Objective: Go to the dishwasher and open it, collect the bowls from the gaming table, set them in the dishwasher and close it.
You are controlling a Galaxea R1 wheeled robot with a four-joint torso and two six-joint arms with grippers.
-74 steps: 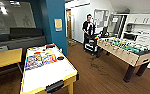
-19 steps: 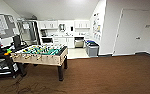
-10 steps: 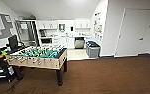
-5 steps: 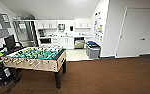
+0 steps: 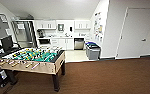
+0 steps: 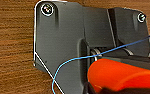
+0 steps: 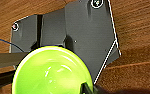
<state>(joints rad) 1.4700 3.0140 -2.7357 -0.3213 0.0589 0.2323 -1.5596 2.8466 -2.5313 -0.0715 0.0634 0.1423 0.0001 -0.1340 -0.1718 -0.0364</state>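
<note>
Green bowl (image 7: 52,71) on right tool, orange bowl (image 6: 121,75) on left; finger state unreadable. Likely light, rigid, slick plastic; best gripped at rim. Dishwasher (image 5: 79,44) far ahead, right of gaming surface (image 5: 33,58)

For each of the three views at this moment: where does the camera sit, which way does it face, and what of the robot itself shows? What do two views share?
Head view: high on the robot, facing forward and down at the table-football table and kitchenette with the dishwasher.
Left wrist view: on the left wrist, facing the wooden floor; dark robot plate and an orange bowl show.
Right wrist view: on the right wrist, facing the floor; the plate and a green bowl show.
Both wrist views share the brown wood floor.
</note>
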